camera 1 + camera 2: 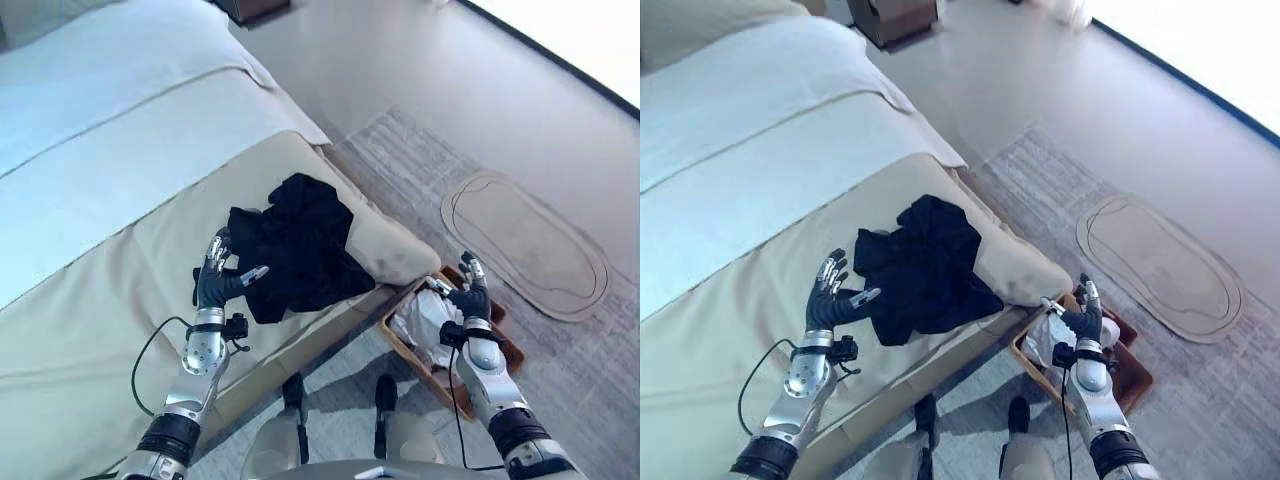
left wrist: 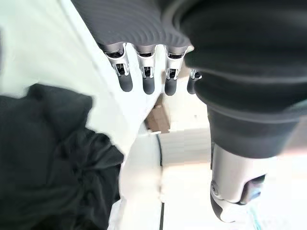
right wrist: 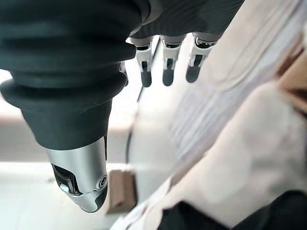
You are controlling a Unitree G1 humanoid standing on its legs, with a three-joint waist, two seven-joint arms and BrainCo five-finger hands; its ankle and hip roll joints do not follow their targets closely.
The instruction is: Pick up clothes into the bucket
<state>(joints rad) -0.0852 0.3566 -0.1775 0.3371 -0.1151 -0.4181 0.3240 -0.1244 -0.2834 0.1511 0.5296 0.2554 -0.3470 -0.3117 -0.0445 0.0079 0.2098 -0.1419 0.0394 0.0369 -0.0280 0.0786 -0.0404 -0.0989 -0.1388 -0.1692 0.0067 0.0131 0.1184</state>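
Reaching step: left hand (image 1: 215, 282) open, empty, just beside black garment (image 1: 300, 245) on bed (image 1: 90, 300); next close on cloth. Right hand (image 1: 470, 298) open, empty, above bucket (image 1: 400, 338)

Bed (image 1: 110, 150) cut off by the left and top edges, brown basket (image 1: 497, 352) partly hidden behind the right hand (image 1: 470, 297), brown furniture (image 1: 895, 17) cropped at the top, its kind unclear

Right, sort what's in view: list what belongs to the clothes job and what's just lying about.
Job:
crumpled black garment on the bed
brown basket on the floor, white clothing inside
open left hand
open right hand

Lying about:
beige oval floor mat
grey rug
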